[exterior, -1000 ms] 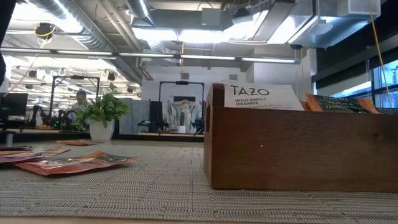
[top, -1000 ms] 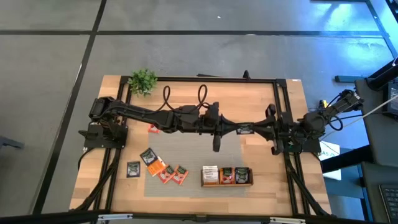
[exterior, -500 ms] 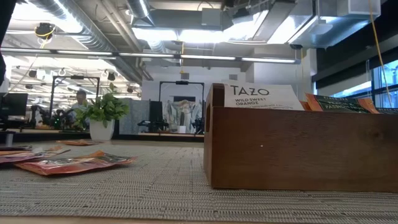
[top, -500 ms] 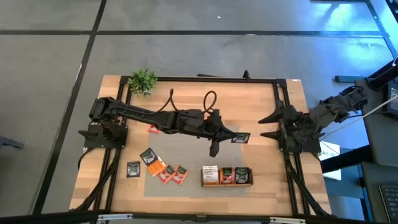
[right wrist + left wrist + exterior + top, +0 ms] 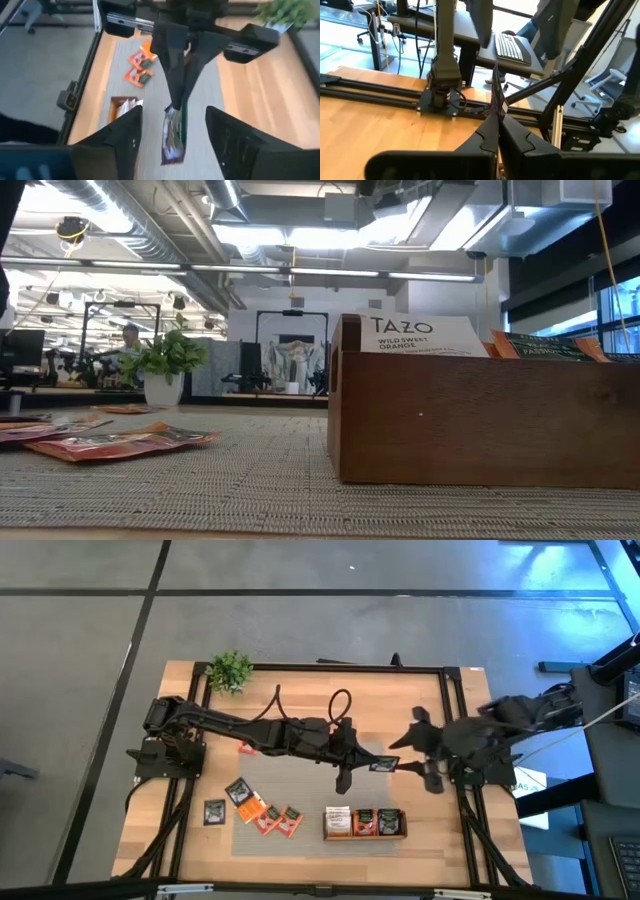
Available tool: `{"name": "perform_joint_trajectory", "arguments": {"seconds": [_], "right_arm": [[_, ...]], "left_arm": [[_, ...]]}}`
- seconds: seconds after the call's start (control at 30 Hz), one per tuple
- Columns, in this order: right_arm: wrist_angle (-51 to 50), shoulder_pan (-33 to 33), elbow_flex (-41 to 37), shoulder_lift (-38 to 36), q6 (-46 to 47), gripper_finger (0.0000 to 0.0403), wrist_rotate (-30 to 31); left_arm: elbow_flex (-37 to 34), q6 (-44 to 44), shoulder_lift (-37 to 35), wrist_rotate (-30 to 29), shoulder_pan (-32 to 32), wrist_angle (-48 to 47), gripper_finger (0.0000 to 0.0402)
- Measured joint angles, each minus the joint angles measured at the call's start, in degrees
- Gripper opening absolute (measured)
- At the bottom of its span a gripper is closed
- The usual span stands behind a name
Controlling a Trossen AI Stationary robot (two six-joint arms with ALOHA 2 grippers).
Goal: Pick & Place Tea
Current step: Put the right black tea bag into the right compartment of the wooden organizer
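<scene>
My left gripper (image 5: 372, 761) reaches over the grey mat (image 5: 310, 780) from the left and is shut on a dark tea sachet (image 5: 173, 135). My right gripper (image 5: 405, 754) stands open just to the right of it. Its two fingers (image 5: 122, 140) flank the sachet in the right wrist view without touching it. The wooden tray (image 5: 365, 824) lies at the mat's near edge with sachets standing in its compartments (image 5: 420, 335). Several loose sachets (image 5: 262, 810) lie flat on the mat's left part. My left gripper pinches one edge of the sachet (image 5: 175, 111) between its two fingertips. The fingers come nearly level from the table's left. The sachet sticks out past the fingertips, standing on edge (image 5: 495, 92), lifted clear above the mat.
A small potted plant (image 5: 230, 670) stands at the far left corner. One sachet (image 5: 214, 811) lies on the wood left of the mat, another (image 5: 247, 747) by the left arm. Black frame rails (image 5: 455, 710) run along the table's sides.
My right gripper has opened and let go of the sachet that both grippers held. It stayed close to the sachet and tipped downward. My left gripper has kept hold, and the sachet has shifted a little toward the near edge.
</scene>
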Motion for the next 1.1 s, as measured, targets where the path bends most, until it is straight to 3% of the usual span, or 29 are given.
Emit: {"name": "perform_joint_trajectory", "arguments": {"seconds": [0.13, 0.37, 0.57, 0.83, 1.1], "right_arm": [[-5.71, -4.04, 4.78, 4.58, -0.11, 0.019, -4.48], [-6.83, -8.67, 5.98, 8.47, -1.14, 0.0161, -15.99], [-7.01, -10.36, 5.98, 8.98, 0.31, 0.0122, -17.47], [-7.05, -11.19, 5.98, 8.98, 1.64, 0.0011, -21.7], [-7.1, -11.19, 5.96, 8.98, 2.75, 0.0005, -21.46]], "left_arm": [[0.0, 2.43, 0.0, 0.69, -0.58, -0.03, 0.0002], [0.0, 5.94, 0.0, -1.76, -1.8, -0.07, 0.0002], [0.0, 6.47, 0.01, -1.99, -1.78, -0.56, 0.0002], [0.0, 6.45, 0.02, -2.56, -1.58, -0.69, 0.0003], [0.0, 8.89, 0.02, -2.58, -1.58, -0.71, 0.0004]]}}
